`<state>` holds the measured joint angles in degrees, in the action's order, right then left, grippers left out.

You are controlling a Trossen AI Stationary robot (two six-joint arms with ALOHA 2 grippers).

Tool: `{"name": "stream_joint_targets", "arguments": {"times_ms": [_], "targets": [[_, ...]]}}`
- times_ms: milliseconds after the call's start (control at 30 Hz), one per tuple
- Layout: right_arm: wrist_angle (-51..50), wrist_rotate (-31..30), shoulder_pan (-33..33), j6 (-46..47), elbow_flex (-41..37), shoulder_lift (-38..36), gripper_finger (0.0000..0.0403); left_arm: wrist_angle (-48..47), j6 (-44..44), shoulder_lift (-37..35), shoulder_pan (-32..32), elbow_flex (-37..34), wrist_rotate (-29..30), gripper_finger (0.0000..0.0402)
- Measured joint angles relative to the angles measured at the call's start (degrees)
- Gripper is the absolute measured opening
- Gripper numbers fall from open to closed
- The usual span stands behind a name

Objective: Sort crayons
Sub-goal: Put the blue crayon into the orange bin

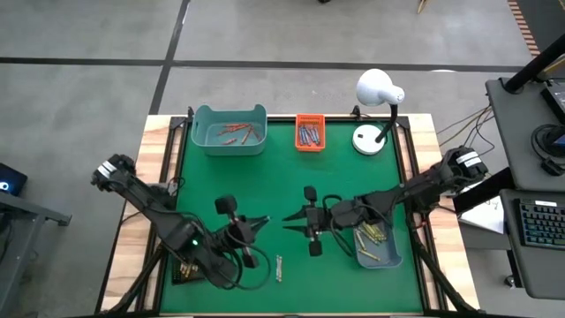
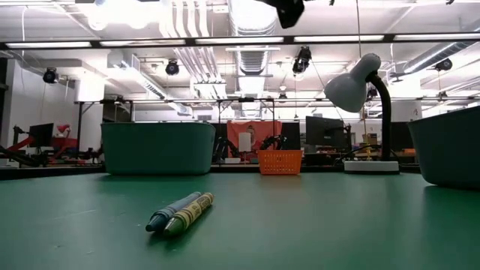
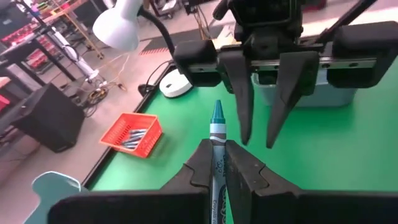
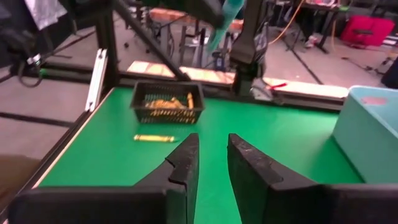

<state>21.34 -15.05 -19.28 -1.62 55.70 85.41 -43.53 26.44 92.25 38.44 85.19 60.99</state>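
Crayons sit in several places on the green worktop (image 1: 238,172). The left gripper (image 3: 217,163) is clenched on a teal crayon (image 3: 216,127), whose tip points up past the fingers toward the right gripper (image 3: 257,134) just ahead of it. Seen from above, the two grippers face each other near the middle of the worktop — the left gripper (image 1: 261,224) at left, the right gripper (image 1: 298,221) at right, close but apart.

The right gripper's fingers (image 4: 184,163) stand a little parted with nothing between them; in the left wrist view they hang just beyond the teal crayon's tip, not touching it.

Loose crayons (image 2: 180,212) lie side by side on the worktop near its front edge, one blue-grey and one greenish — from above they show as a small pale pair (image 1: 279,268). A yellow crayon (image 4: 154,138) lies alone beside a black basket (image 4: 166,102) that holds yellow-gold ones.

Orange-red crayons lie in a teal bin (image 1: 229,129) at the far edge, blue-grey ones in a small orange basket (image 1: 309,133) next to it. Another teal bin (image 1: 378,245) under the right arm holds yellow-gold crayons. A white desk lamp (image 1: 378,108) stands at the far right corner.
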Motion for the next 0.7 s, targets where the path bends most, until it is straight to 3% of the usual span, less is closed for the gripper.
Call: {"name": "stream_joint_targets", "arguments": {"times_ms": [167, 400, 567, 700], "targets": [[0.0, 0.5, 2.1, 0.1, 1.8, 0.0, 0.0082, 18.3, -10.0, -8.5, -0.3, -12.9, -1.4, 0.0000], [0.4, 8.2, 5.6, 3.8, 3.3, 0.0, 0.0106, 59.0, -29.9, -17.8, -2.6, -32.2, -11.4, 0.0000], [1.5, 9.0, 6.3, 2.7, 3.9, 0.0, 0.0136, 86.2, -36.4, -18.7, -5.4, -43.1, -17.6, 0.0000], [4.5, 9.3, 6.3, 0.9, 4.0, 0.0, 0.0157, 101.2, -40.0, -16.4, -7.2, -48.2, -18.5, 0.0000]]}}
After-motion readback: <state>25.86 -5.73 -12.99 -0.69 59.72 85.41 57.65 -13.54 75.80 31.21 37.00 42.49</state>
